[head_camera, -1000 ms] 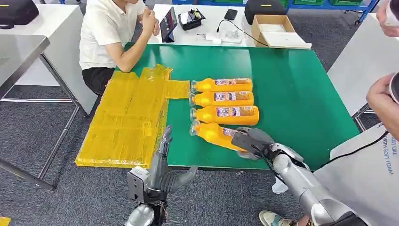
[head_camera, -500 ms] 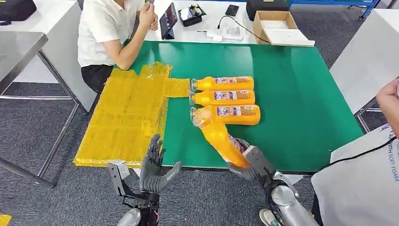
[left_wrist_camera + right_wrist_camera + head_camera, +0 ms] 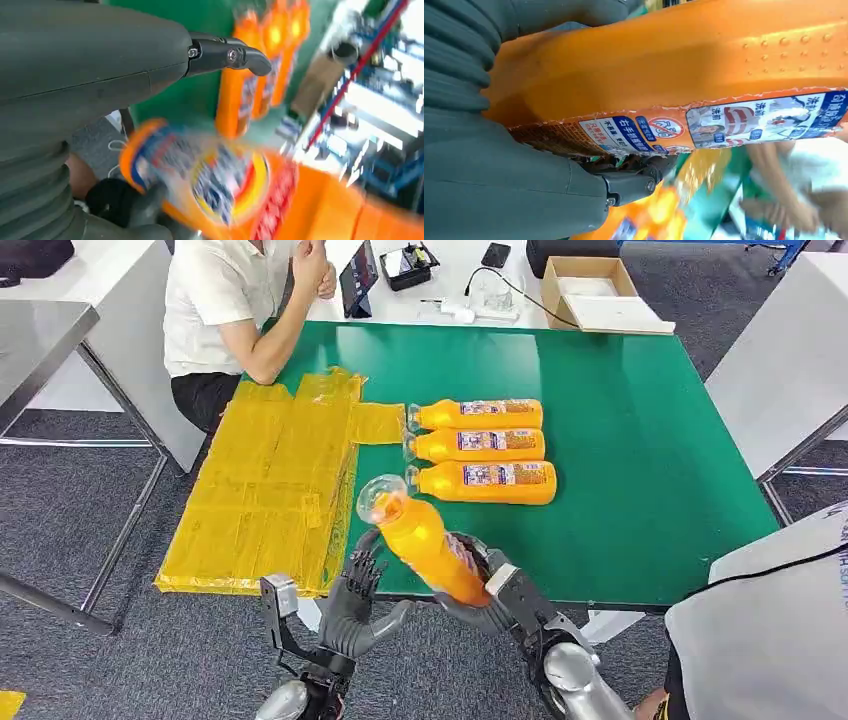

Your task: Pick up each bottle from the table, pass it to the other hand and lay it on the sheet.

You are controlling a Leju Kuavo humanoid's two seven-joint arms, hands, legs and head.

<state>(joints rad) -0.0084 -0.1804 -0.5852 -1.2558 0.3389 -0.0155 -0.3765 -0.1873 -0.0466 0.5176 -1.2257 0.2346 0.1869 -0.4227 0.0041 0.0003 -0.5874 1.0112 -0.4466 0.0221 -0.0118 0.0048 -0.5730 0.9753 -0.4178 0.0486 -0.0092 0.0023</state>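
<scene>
Bottle in the air: an orange plastic bottle with a clear cap and a blue-and-white printed label [image 3: 425,545] is lifted off the green table [image 3: 640,440] and tilted, cap end up and toward the yellow sheet, base end down in the right hand [image 3: 487,598]. That hand's grey fingers wrap the lower part of the bottle at the near edge of the table; in the right wrist view the same bottle [image 3: 684,65] lies across the palm with a finger under its label. The left hand [image 3: 355,610] stands just beside the bottle's upper part, above table height, fingers spread and pointing up, holding nothing; I cannot tell whether its fingertips touch the bottle. In the left wrist view the bottle [image 3: 235,185] is blurred and close in front of the open palm, with a finger [image 3: 227,54] stretched out above it. Three more orange bottles [image 3: 480,448] lie side by side on the green table, caps toward the crumpled yellow plastic sheet [image 3: 270,490], which covers the left part of the table and hangs over its edge. A person in a white shirt [image 3: 225,300] sits at the far left corner, elbow on the table. Beyond it a white table bears an open cardboard box [image 3: 590,285].
</scene>
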